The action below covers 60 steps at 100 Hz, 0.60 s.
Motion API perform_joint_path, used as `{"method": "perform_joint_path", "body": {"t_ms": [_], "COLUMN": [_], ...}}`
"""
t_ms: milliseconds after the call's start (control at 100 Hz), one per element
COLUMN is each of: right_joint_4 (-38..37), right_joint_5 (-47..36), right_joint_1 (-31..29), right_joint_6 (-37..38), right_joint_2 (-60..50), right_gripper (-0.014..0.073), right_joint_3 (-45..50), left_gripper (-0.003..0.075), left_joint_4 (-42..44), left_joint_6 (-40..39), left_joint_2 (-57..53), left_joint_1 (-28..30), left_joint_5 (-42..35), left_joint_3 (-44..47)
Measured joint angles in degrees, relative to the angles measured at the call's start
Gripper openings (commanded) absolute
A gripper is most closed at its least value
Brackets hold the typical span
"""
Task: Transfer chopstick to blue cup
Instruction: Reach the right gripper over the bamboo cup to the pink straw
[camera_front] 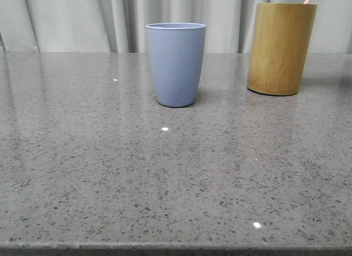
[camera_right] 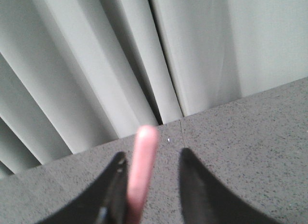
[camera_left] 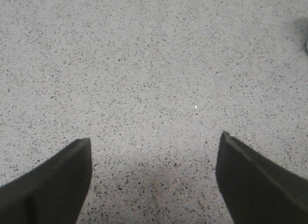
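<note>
One pink chopstick (camera_right: 141, 173) sitting between the right pincer (camera_right: 150, 185) fingers, long axis pointing out past the tips; can't tell if gripped. One blue cup (camera_front: 176, 63) left of one bamboo cup (camera_front: 281, 48). Left pincer (camera_left: 154, 178) spread wide, holding nothing.

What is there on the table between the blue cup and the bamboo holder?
Nothing: in the front view only bare grey table separates the blue cup and the bamboo holder.

a tall bamboo cylinder (camera_front: 281, 48) stands on the speckled grey countertop (camera_front: 110, 173) (pale curtain (camera_front: 71, 19) behind).
</note>
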Motion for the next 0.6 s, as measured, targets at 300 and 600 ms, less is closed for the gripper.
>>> {"method": "perform_joint_path", "body": {"t_ms": [300, 600], "right_joint_4": [0.0, -7.7], "right_joint_5": [-1.8, 5.5], "right_joint_1": [1.9, 4.4], "right_joint_6": [2.2, 2.2], "right_joint_2": [0.0, -0.8], "right_gripper": [-0.0067, -0.0067], "right_joint_3": [-2.1, -11.1], "left_gripper": [0.0512, 0.0512], "left_joint_4": [0.0, 0.1], "left_joint_6": [0.0, 0.0], "left_joint_2": [0.0, 0.0], "left_joint_1": [0.0, 0.0], "left_joint_5": [-0.1, -0.1], "left_joint_3": [0.0, 0.0]}}
